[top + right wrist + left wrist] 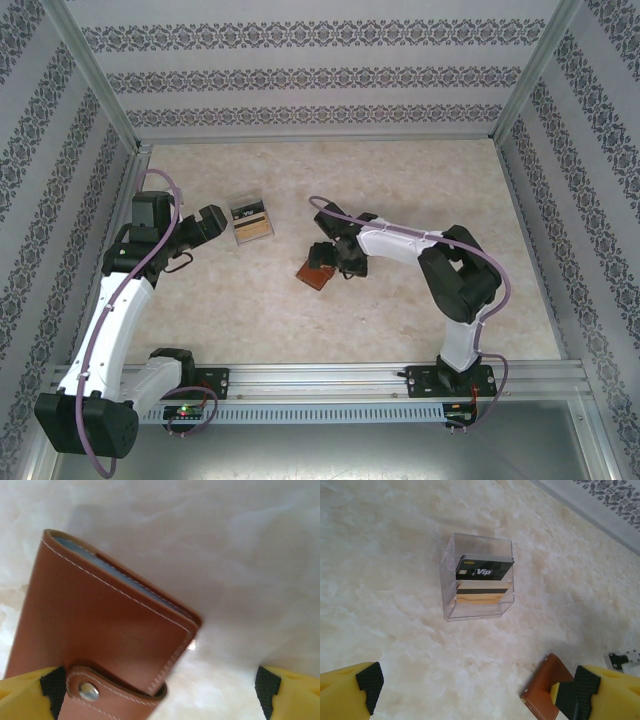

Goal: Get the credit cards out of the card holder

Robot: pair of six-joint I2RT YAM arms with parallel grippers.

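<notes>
The card holder (316,273) is a brown leather wallet lying near the table's middle. Its snap strap (90,692) is fastened, and a blue-grey inner edge (115,573) shows along its top. The credit cards are in the clear plastic box. My right gripper (333,262) hangs just over the card holder, open. In the right wrist view the card holder (100,625) sits between the spread fingers of the right gripper (160,695), close against the left-hand pad (50,685). My left gripper (218,225) stands open with nothing in it, left of the card holder (545,690); the left gripper (475,700) has bare table between its fingers.
A small clear plastic box (252,220) with a black card marked Vip and a gold one lies just right of my left gripper; the clear box (477,577) shows ahead of the left fingers. Patterned walls (300,70) and a metal frame enclose the table.
</notes>
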